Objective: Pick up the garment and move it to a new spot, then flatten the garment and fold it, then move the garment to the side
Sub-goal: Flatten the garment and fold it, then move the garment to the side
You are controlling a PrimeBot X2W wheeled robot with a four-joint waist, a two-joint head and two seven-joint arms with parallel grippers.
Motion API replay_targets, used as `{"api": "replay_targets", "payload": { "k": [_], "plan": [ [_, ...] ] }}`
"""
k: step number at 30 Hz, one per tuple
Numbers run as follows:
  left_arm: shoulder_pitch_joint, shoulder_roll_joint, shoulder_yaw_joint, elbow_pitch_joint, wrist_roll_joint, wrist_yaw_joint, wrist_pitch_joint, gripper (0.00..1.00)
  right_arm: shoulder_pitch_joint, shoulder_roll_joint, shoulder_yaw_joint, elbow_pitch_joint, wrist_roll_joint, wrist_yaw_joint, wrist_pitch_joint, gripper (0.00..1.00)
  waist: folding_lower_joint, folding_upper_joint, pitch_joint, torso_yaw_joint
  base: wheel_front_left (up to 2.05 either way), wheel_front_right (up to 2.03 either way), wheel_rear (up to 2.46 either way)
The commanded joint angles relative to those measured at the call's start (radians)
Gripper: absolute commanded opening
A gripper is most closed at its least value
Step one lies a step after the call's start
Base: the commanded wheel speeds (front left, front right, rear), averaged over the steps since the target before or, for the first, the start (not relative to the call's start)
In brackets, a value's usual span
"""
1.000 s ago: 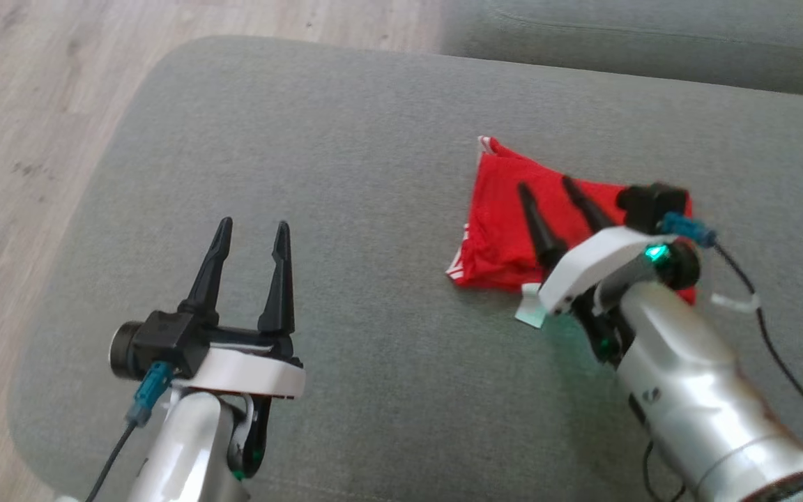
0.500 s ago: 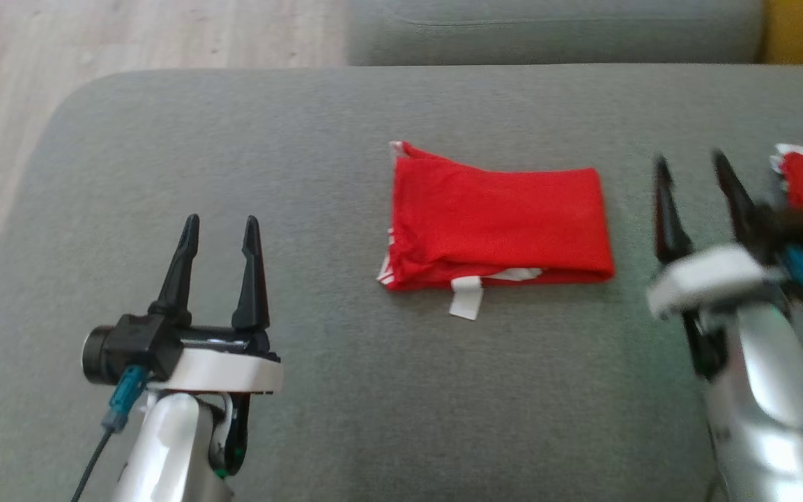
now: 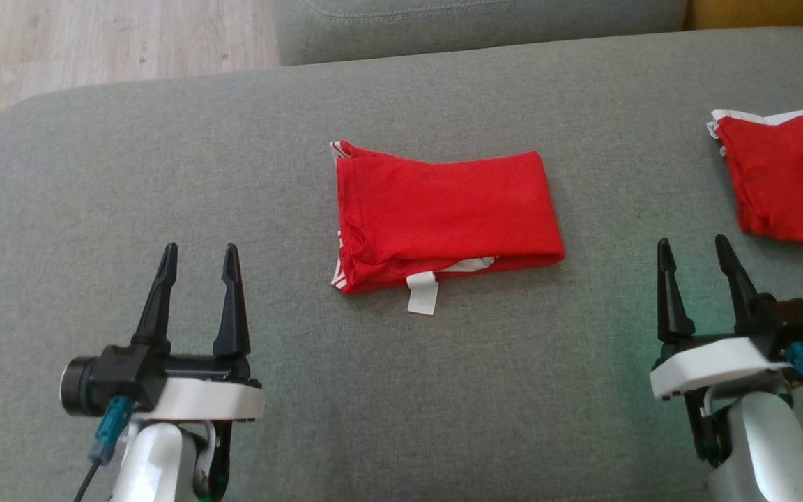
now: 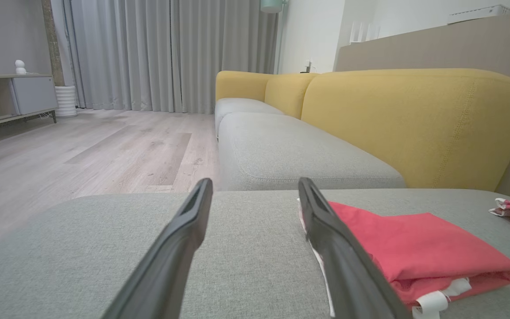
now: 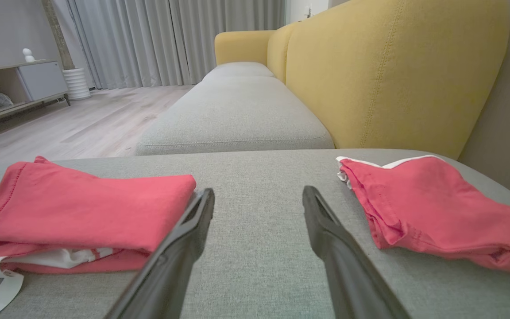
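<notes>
Grey sofa cushion [image 3: 129, 153] carries everything. My left gripper [image 3: 200, 247] and right gripper [image 3: 692, 240] hang wide open, empty, flanking the folded red garment [image 3: 443, 209] without touching it, likely since its fold looks finished; a second red garment [image 3: 785, 174] lies well off to its right.

Head looks down on sofa [image 3: 401, 390]; wrists low, level; garment [image 3: 443, 209] shared.

The folded garment [image 3: 443, 209] is plain red, with white stripes at one edge and a white label [image 3: 422, 296]. The second garment [image 3: 788, 181] is red with white trim. The sofa seat [image 3: 164, 174] is heathered grey; its backrest [image 4: 414, 124] is mustard yellow. The floor [image 3: 95, 42] is pale wood grain, the curtains [image 4: 148, 53] grey.
</notes>
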Motion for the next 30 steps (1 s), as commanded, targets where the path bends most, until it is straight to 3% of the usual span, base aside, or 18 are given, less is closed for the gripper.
{"api": "replay_targets", "payload": {
  "k": [1, 9, 12, 19, 28, 30],
  "plan": [
    [-0.02, 0.007, 0.04, -0.041, 0.005, 0.007, -0.005, 1.0, -0.034, -0.002, 0.028, -0.045, 0.007, -0.002, -0.011, 1.0, 0.0, 0.0, 0.004, -0.001, 0.0, 0.0, 0.0],
    [-0.058, 0.007, 0.007, -0.039, -0.006, 0.001, -0.005, 1.0, -0.1, -0.002, 0.051, -0.006, 0.012, -0.002, 0.025, 1.0, 0.0, 0.0, 0.049, 0.043, 0.0, 0.0, 0.0],
    [-0.074, 0.007, -0.007, -0.033, -0.01, -0.001, -0.005, 1.0, -0.15, -0.002, 0.086, 0.034, 0.077, -0.002, 0.077, 1.0, 0.0, 0.0, 0.079, 0.068, 0.0, 0.0, 0.0],
    [-0.12, 0.007, -0.044, -0.024, -0.021, -0.004, -0.005, 1.0, -0.304, -0.001, 0.122, 0.214, 0.156, -0.002, 0.213, 1.0, 0.0, 0.0, 0.151, 0.132, 0.0, 0.0, 0.0],
    [-0.145, 0.007, -0.069, -0.018, -0.033, -0.002, -0.005, 1.0, -0.396, -0.001, 0.158, 0.424, 0.17, -0.002, 0.256, 0.98, 0.0, 0.0, 0.173, 0.162, 0.0, 0.0, 0.0],
    [-0.151, 0.007, -0.071, -0.021, -0.035, -0.002, -0.005, 1.0, -0.408, -0.001, 0.173, 0.456, 0.153, -0.002, 0.249, 0.0, 0.0, 0.0, 0.172, 0.163, 0.0, 0.0, 0.0]
  ]
}}
